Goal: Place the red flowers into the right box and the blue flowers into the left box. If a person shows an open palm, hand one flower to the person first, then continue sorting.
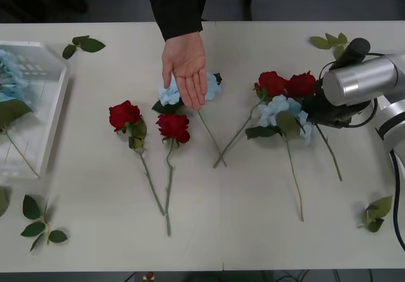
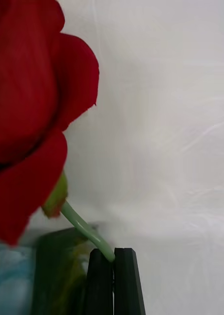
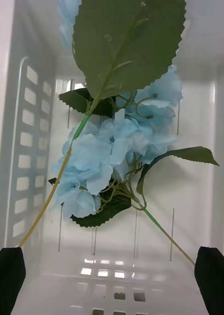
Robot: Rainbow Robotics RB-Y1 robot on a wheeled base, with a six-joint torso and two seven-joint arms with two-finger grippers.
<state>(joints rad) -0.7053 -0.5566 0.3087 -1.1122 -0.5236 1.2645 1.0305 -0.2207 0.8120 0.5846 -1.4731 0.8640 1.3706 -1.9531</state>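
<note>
Your right gripper (image 2: 113, 256), at the right of the front view, has its black fingers pinched tight on a red rose's (image 1: 301, 83) stem just under the bloom, and the open palm (image 1: 185, 67) waits well left, upper centre, stem pointing toward the lower edge.

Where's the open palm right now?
In the front view the open palm reaches in from the table's far edge, centre-left, hovering over a blue flower, just beyond two red roses.

Loose leaf sprigs (image 1: 43, 222) dot the white table (image 1: 253, 219) (near its corners).
</note>
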